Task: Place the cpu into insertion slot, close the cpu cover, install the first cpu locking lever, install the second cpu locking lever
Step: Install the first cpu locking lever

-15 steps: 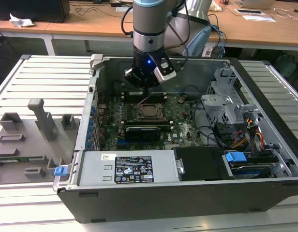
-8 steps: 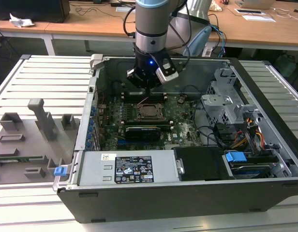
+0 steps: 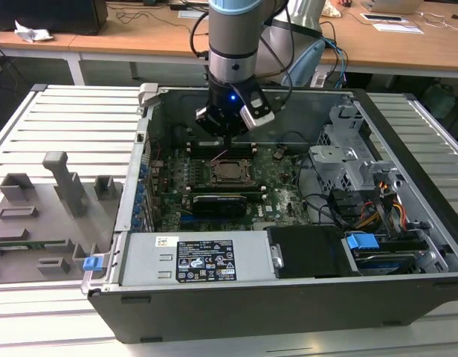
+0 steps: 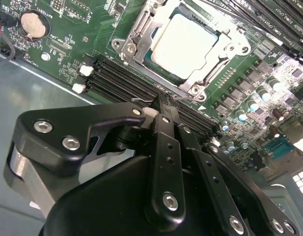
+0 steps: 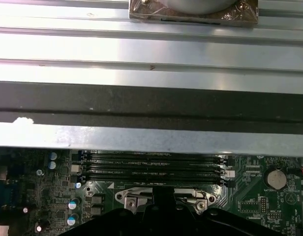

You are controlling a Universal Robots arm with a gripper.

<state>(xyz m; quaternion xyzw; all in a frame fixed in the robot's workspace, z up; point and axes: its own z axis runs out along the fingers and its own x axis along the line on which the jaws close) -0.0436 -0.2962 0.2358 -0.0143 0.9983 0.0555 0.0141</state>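
Note:
In the second wrist view the cpu (image 4: 183,39) lies flat in the insertion slot (image 3: 233,169), pale metal face up. The silvery cpu cover (image 4: 134,46) is folded down around it. My gripper (image 4: 164,102) is shut, its fingertips (image 4: 165,109) at the socket's edge nearest the memory strips. There they touch a thin locking lever wire (image 4: 141,101). In the exterior view the gripper (image 3: 226,140) hangs inside the open case just behind the socket. The socket's lever edge (image 5: 164,198) also shows in the first wrist view.
Long black memory strips (image 4: 127,78) run beside the socket. A coin battery (image 4: 33,24) sits on the green board. A black card (image 3: 218,202), the power supply (image 3: 192,260), a drive cage (image 3: 348,160) and cables crowd the case. A grey fixture tray (image 3: 43,216) lies at the exterior view's left.

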